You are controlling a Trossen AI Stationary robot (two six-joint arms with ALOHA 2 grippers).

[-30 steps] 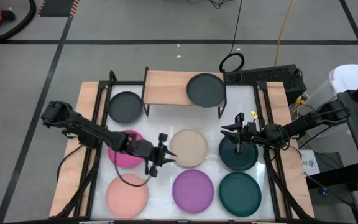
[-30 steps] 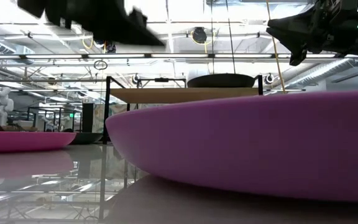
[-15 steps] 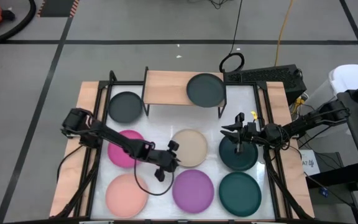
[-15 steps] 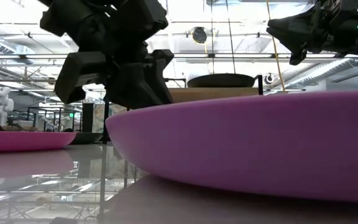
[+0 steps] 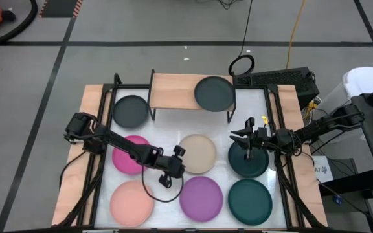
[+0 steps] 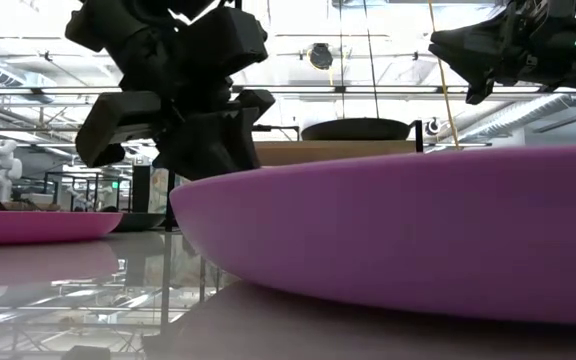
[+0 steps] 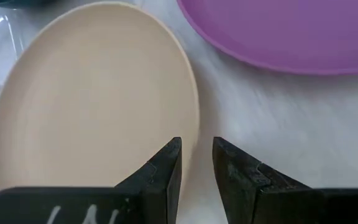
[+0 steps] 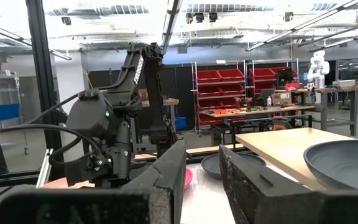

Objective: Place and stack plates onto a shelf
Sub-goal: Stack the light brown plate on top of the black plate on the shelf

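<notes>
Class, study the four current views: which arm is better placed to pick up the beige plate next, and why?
Left, probably. The left claw is low, its narrowly parted fingers at the rim of the round matte beige plate. The right claw hangs over the round dark teal plate, off the beige one.

Left arm reaches in from the bench's left edge, stretched long and low toward the middle, its wrist bent so the left claw points down at the bench top. Its fingers stand close together with only a narrow gap, nothing between them. Right arm comes in from the right side, held level, right claw raised, fingers nearly closed and empty.
</notes>
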